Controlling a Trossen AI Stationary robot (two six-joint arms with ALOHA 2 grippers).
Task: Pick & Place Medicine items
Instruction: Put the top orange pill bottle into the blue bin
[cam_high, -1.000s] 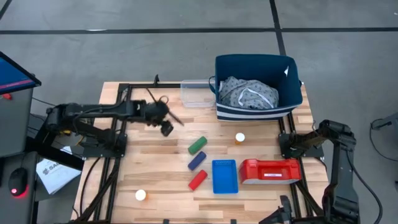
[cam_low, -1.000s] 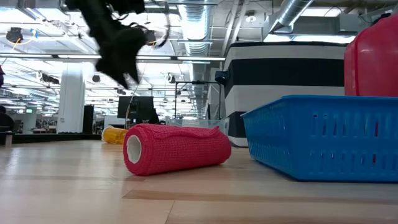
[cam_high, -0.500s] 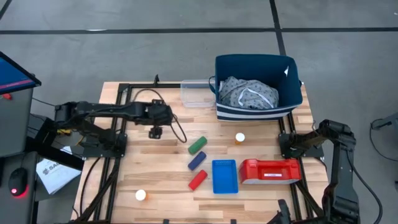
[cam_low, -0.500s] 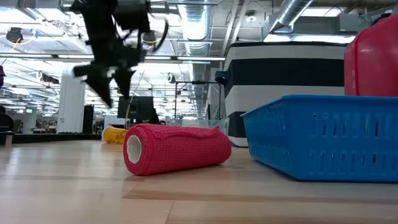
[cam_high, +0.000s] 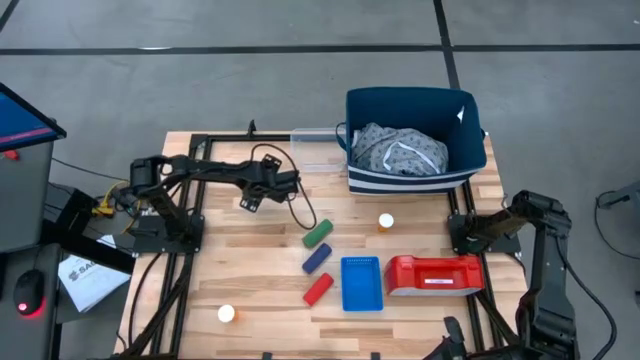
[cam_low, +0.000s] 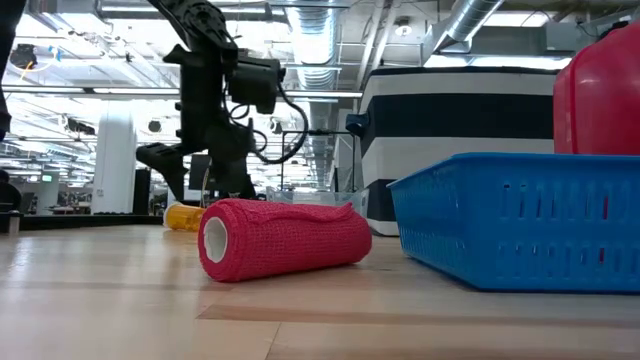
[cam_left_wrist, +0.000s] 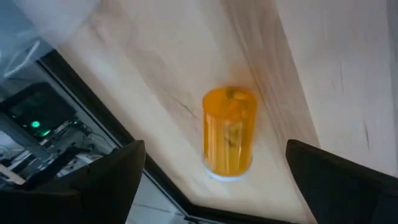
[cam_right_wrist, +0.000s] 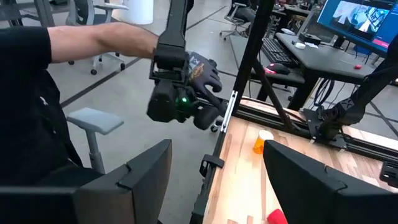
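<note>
So the left gripper is moving over the far-left part of the wooden table, pointing down. Its fingers are spread wide and nothing is being held. In the left wrist view, one orange pill bottle is seen lying on its side on the wood between those fingers, touched by neither, with a black frame rail close by. In the low view the same bottle is half hidden behind the red roll, and the gripper hangs just above it.

A second pill bottle is standing white cap up, mid-table, just near of the navy bin that's stuffed with grey cloth. A third pill bottle is stood at the near-left corner, well apart from everything else.

Lots of clutter in the middle:
- The green roll, blue roll and red roll are lined up far to near.
- A blue basket is placed just right of them.
- A red container is set beside that.
- A clear tub is tucked against the bin's left side.

The right gripper is kept back at the table's right edge, with its fingers apart and nothing in them. A person's gloved hand holding a dark device can be made out beyond the table in the right wrist view.
</note>
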